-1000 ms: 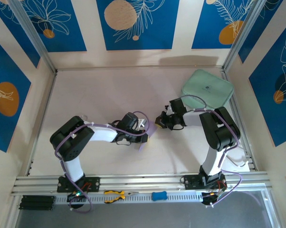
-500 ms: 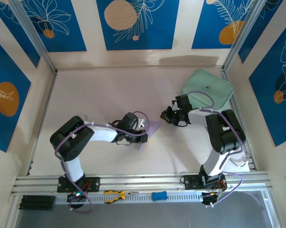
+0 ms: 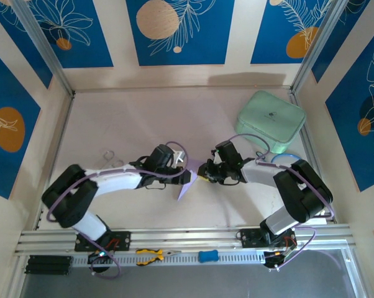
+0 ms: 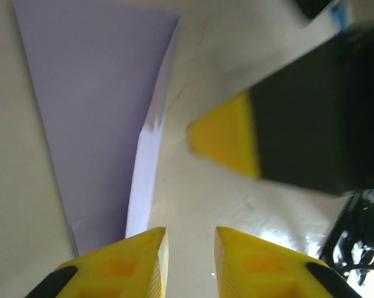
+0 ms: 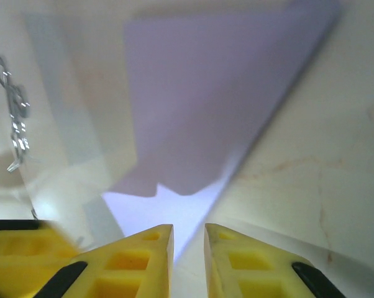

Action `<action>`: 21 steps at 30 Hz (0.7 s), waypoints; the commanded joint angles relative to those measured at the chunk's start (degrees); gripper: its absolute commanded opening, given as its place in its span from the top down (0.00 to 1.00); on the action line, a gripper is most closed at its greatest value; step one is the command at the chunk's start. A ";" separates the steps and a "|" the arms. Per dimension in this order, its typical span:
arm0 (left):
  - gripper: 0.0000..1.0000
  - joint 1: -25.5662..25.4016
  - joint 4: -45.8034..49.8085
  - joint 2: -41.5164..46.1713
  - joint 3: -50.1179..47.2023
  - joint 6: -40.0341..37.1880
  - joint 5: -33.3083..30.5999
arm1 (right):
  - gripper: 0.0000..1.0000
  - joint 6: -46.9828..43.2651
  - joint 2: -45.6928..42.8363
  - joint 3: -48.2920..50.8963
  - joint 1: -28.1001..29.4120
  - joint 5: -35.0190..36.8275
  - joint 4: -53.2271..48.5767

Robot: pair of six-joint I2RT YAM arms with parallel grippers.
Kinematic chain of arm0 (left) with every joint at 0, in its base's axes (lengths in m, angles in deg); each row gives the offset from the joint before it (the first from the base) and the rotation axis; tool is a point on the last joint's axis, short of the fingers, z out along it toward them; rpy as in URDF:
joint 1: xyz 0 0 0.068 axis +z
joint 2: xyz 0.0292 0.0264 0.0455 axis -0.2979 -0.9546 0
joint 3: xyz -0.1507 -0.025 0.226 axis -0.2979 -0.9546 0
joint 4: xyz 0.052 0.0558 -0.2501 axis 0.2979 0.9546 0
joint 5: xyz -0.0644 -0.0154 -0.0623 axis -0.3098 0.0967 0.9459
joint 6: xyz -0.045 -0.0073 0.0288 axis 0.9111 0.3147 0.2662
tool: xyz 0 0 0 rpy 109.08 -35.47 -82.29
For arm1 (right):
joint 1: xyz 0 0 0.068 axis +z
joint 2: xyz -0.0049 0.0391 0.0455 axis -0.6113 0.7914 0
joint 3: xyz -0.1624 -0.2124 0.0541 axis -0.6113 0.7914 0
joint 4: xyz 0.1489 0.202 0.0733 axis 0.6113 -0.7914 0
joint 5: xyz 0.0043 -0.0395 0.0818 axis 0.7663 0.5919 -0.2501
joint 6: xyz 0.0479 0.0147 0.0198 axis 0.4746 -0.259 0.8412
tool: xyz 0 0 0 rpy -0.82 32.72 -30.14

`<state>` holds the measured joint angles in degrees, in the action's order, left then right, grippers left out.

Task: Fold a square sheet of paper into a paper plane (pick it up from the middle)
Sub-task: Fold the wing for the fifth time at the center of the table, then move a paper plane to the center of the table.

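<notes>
Pale tabletop [image 3: 131, 118]: slim pale lavender folded paper plane [image 4: 94, 112] lying flat just ahead of left gripper [image 4: 190, 234] and right gripper [image 5: 189, 231]; both jaws narrowly parted, released.

I'm running this from afar, working in a boxed-in robot lab cell.

Aluminium extrusion posts [image 3: 48, 59] are holding printed blue leaf-pattern panels [image 3: 179, 31] on three sides, far beyond my fingers [image 5: 137, 261]; a pale marble-look tabletop [image 3: 131, 121] is lying just beneath them. Behind them, at the near edge, a slotted aluminium rail [image 3: 187, 236] is carrying the arm bases [image 3: 91, 239], with yellow-handled pliers [image 3: 151, 254] resting on the ledge past it.
</notes>
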<state>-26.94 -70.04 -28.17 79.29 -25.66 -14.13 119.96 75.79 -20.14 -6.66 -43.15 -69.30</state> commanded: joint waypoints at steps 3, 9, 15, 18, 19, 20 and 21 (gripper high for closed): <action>0.72 3.92 4.93 1.70 -3.08 -1.26 -0.98 | 0.77 2.84 0.67 1.06 1.23 0.23 1.11; 0.71 5.03 5.10 -2.89 -2.14 -1.82 3.08 | 0.75 2.95 1.33 0.67 1.65 0.25 0.01; 0.69 5.09 4.38 -5.28 -1.47 -2.12 5.94 | 0.75 3.26 1.75 0.73 2.33 0.04 -0.05; 0.68 5.12 3.70 -5.91 -1.58 -1.87 6.50 | 0.75 3.61 2.34 0.76 2.87 -0.07 0.34; 0.67 5.07 3.76 -6.11 -1.51 -1.91 6.57 | 0.75 3.71 2.54 0.87 3.14 -0.06 0.36; 0.67 5.07 3.81 -6.47 -1.35 -2.04 6.79 | 0.75 3.82 2.64 0.98 3.31 -0.02 0.51; 0.67 5.14 4.10 -7.14 -0.88 -2.10 7.30 | 0.75 3.89 2.81 1.00 3.49 -0.01 0.76</action>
<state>-22.15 -66.23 -34.02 77.15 -26.73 -9.26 122.84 77.78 -19.51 -3.79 -43.15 -68.71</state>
